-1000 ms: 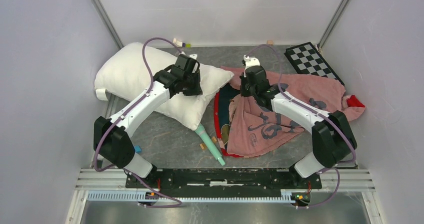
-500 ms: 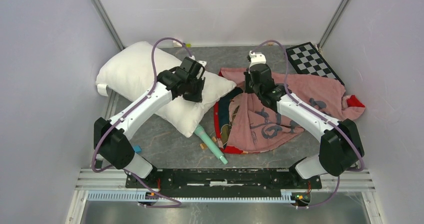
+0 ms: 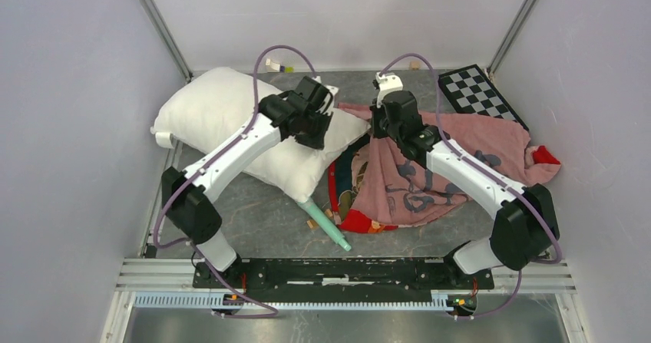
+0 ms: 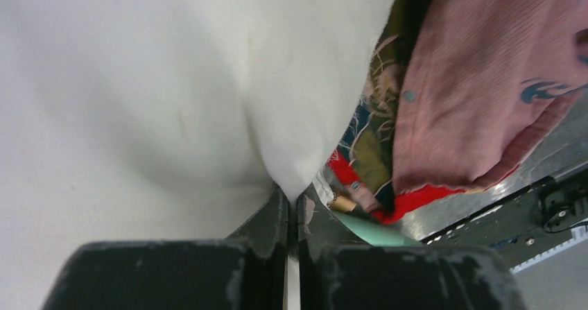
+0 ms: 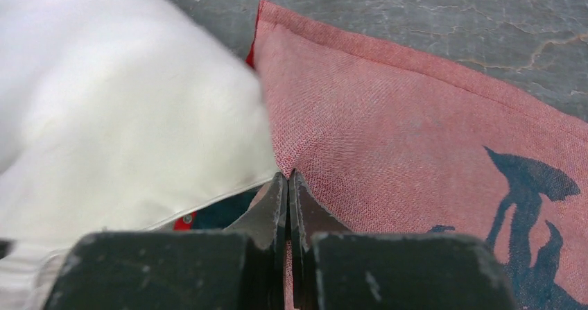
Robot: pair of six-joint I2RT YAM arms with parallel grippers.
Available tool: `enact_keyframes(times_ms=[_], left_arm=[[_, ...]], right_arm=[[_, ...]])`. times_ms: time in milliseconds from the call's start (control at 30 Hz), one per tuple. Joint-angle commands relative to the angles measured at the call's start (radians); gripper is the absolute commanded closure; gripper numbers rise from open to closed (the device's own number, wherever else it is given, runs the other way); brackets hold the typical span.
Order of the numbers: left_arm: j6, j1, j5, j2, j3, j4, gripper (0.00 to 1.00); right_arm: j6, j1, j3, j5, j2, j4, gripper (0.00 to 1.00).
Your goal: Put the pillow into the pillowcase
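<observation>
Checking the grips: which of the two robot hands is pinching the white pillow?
The left hand, its tips shut on a fold of the puffy white stuffed pillow. The right hand is shut on the faded pinkish-red fabric pillowcase instead.

The left end effector point(image 4: 292, 200) has travelled toward the checkerboard point(image 3: 480, 90), its arm stretched out further, and the pillow point(image 3: 215, 113) has come along: the corner nearest the checkerboard now overlaps the pillowcase point(image 3: 468, 140), and another corner now covers the top of the teal stick point(image 3: 332, 229). The right end effector point(image 5: 288, 179) has risen slightly, drawing the pillowcase's far hem toward it and baring a bright red patch point(image 3: 357, 222).
</observation>
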Motion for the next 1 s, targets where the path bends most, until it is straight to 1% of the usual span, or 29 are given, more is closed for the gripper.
enact_keyframes(times_ms=[0,100,233,333,400,433,533,633,733,833,867,933,967], left_arm=[[0.039,-0.09,0.046,0.109,0.188,0.031,0.98],[0.025,-0.093,0.038,0.186,0.287,0.05,0.98],[0.016,-0.09,0.054,0.292,0.346,0.108,0.98],[0.001,-0.09,0.124,0.356,0.341,0.177,0.98],[-0.015,-0.09,0.159,0.365,0.309,0.263,0.98],[-0.026,-0.088,0.144,0.367,0.304,0.302,0.98],[-0.075,-0.062,0.103,0.375,0.352,0.355,0.98],[-0.129,-0.029,0.043,0.369,0.329,0.469,0.97],[-0.131,-0.027,0.057,0.444,0.344,0.469,0.97],[-0.156,-0.034,0.072,0.463,0.266,0.483,0.97],[-0.168,-0.034,0.083,0.447,0.229,0.502,0.91],[-0.181,-0.034,0.094,0.407,0.172,0.527,0.69],[-0.182,-0.034,0.1,0.381,0.156,0.528,0.62]], right_arm=[[-0.057,0.009,-0.033,-0.05,-0.091,0.053,1.0],[-0.069,0.008,-0.035,-0.041,-0.121,0.038,1.0],[-0.075,0.009,-0.031,-0.045,-0.158,0.027,1.0],[-0.082,0.01,-0.011,-0.063,-0.177,0.016,1.0],[-0.085,0.009,-0.001,-0.087,-0.181,0.009,1.0],[-0.086,0.009,-0.002,-0.1,-0.183,0.005,1.0],[-0.079,0.01,-0.041,-0.122,-0.203,0.006,1.0],[-0.069,0.009,-0.119,-0.126,-0.236,0.023,1.0],[-0.062,0.009,-0.169,-0.13,-0.239,0.024,1.0],[-0.052,0.009,-0.168,-0.064,-0.216,-0.03,0.99],[-0.05,0.009,-0.159,-0.036,-0.202,-0.054,0.98],[-0.047,0.009,-0.15,-0.008,-0.19,-0.09,0.91],[-0.047,0.009,-0.147,0.001,-0.191,-0.104,0.87]])
